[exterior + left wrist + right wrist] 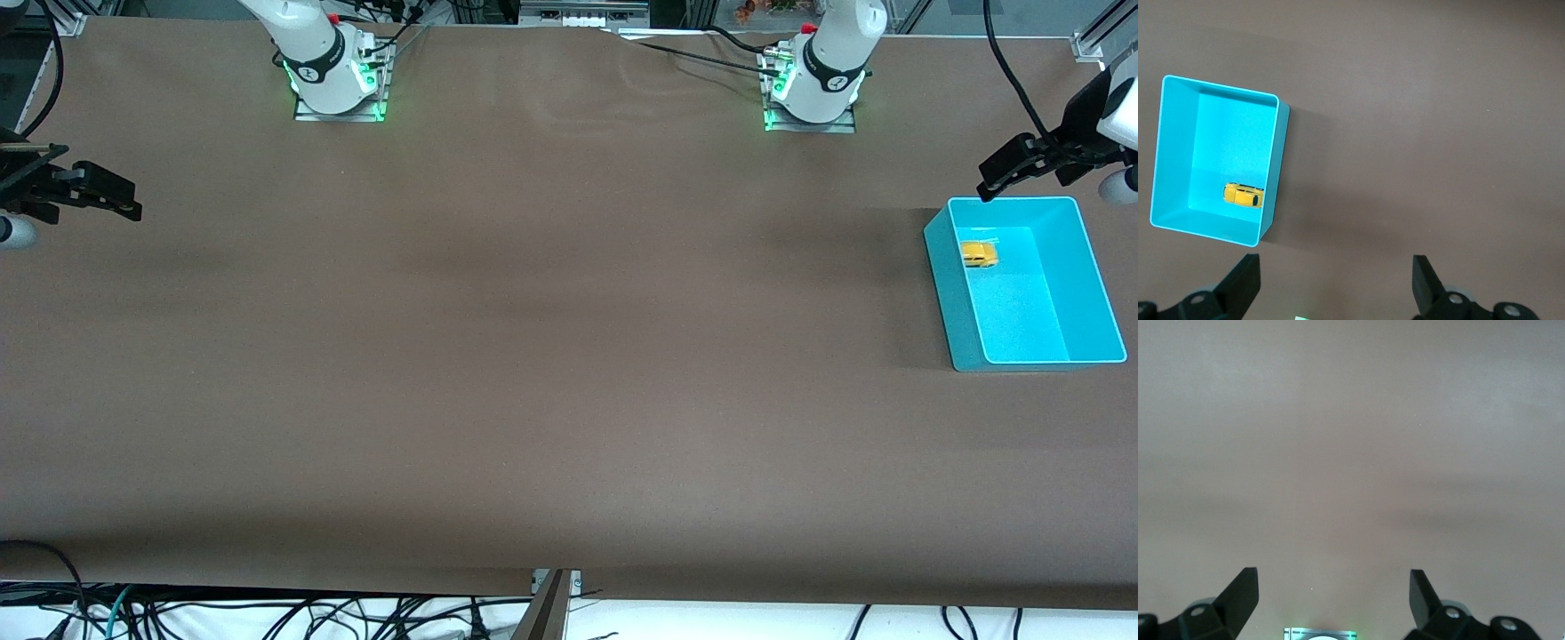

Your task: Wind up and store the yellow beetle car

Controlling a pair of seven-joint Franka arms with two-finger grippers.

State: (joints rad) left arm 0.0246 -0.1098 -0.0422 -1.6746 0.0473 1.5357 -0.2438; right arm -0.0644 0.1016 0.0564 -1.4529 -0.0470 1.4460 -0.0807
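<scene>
Resting inside the cyan bin (1089, 267), the yellow beetle car (978, 255) sits on the bin's floor close to the wall that faces the robots' bases, in the corner toward the middle of the worktop (533, 356). The bin itself stands near the edge of the worktop at the left arm's end, roughly midway between the edge along the bases and the edge nearest the front camera. In the left wrist view the car (1243, 195) shows upright on its wheels, just beside one long wall of the bin (1175, 147), close to the short wall next to it.

The left end effector (985, 187) hangs in the air over the bare worktop just beside the bin's corner that lies toward the bases, its fingers (1245, 280) spread wide and holding nothing. The right end effector (133, 206) hangs over the worktop's edge at the right arm's end, well apart from the bin, and its fingers (1241, 590) are likewise spread wide and empty, with only plain brown worktop under them.
</scene>
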